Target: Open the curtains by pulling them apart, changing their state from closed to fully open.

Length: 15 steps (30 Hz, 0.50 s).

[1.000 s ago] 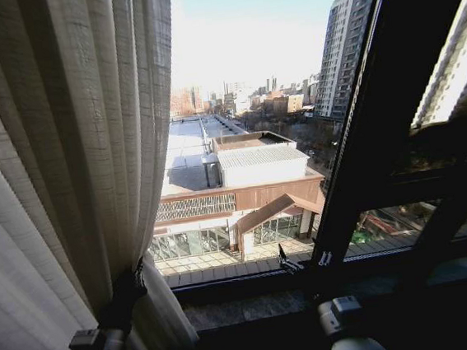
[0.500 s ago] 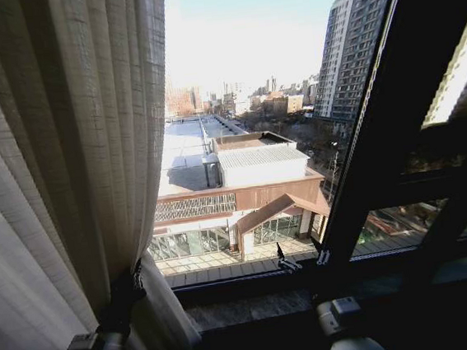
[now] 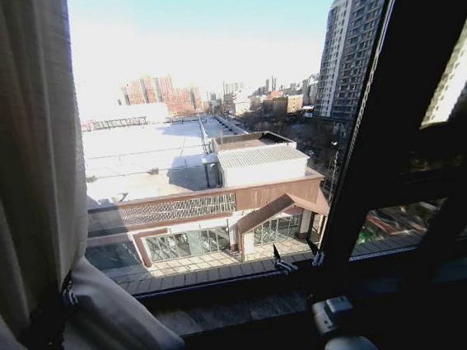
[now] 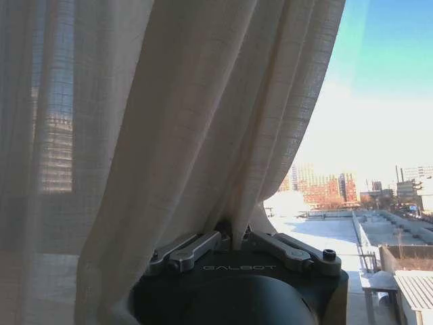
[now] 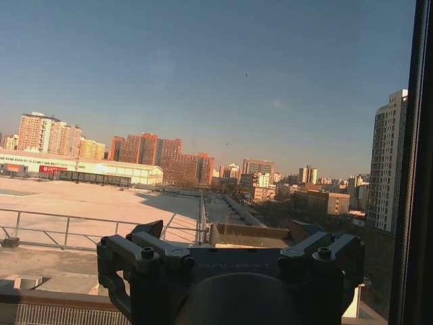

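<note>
Fingers of my left gripper (image 4: 233, 237) are pinched shut on a bunched fold of the left curtain (image 3: 21, 162), the cloth fanning up out of them in the left wrist view. In the head view that gripper sits low at my far left, with the panel gathered toward the left edge of the window and bulging below the grasp. I judge the left half of the pull near its end: the glass ahead of me is bare, with rooftops and towers beyond. What's left on this side, as I read it, is dragging the fabric on outward until it stacks at the edge, keeping the pinch firm so the sheer cloth doesn't slip.

My right gripper (image 5: 230, 254) hangs near the window sill (image 3: 230, 312), fingers spread wide and holding nothing, facing the pane. The dark window frame bar (image 3: 378, 128) slants just to its right.
</note>
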### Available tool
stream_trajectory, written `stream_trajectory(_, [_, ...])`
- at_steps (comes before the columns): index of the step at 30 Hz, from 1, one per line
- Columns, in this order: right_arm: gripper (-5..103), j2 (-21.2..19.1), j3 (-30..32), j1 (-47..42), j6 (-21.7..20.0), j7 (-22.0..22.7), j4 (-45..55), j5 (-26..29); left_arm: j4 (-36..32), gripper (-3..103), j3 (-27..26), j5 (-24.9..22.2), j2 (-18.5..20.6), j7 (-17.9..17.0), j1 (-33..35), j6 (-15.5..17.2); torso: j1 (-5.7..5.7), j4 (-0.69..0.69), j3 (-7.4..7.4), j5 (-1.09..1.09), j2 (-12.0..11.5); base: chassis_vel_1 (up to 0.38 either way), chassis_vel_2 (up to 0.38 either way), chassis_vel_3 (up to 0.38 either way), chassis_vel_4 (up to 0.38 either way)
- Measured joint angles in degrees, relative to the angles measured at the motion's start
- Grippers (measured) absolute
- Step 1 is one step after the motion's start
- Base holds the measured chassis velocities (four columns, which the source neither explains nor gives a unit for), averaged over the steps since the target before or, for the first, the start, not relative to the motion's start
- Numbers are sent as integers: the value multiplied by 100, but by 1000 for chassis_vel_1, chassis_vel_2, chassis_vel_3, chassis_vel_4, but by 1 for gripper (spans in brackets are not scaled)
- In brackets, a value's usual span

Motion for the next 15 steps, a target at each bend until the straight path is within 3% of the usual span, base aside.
stream_trajectory(2, [100, -10, -8, 48, 13, -67, -55, 2, 453, 0, -564, 4, 32, -739, -258, 273, -1, 1, 0, -1, 0, 0, 0, 0, 0])
stream_trajectory(3, [100, -10, -8, 48, 13, -67, -55, 2, 453, 0, -564, 4, 32, -739, -258, 273, -1, 1, 0, -1, 0, 0, 0, 0, 0])
stream_trajectory(4, [100, -14, -7, 59, 17, -80, -69, 5, 612, -3, -713, 4, 87, -970, -354, 345, 0, 2, 0, 0, 0, 0, 0, 0, 0])
stream_trajectory(6, [100, -21, -7, 74, 22, -105, -106, 16, 921, 6, -1028, 18, 272, -1296, -497, 493, 0, 2, 0, -4, 0, 0, 0, 0, 0])
stream_trajectory(7, [100, -23, -7, 84, 27, -122, -137, 21, 949, 12, -1134, 27, 356, -1315, -498, 561, 0, 2, 0, -1, 0, 0, 0, 0, 0])
stream_trajectory(9, [100, -23, -8, 93, 30, -139, -167, 26, 926, 12, -1167, 42, 392, -1309, -482, 601, 0, 1, 0, 0, 0, 0, 0, 0, 0])
stream_trajectory(11, [100, -22, -22, 121, 33, -168, -215, 30, 759, 23, -1144, 83, 411, -1267, -435, 716, 0, 2, 0, -2, 0, 0, 0, 0, 0])
stream_trajectory(15, [100, 3, -135, 229, 34, -208, -302, 36, 3, 39, -631, 154, 264, -1174, -387, 1082, 0, 0, 0, 2, 0, 0, 0, 0, 0])
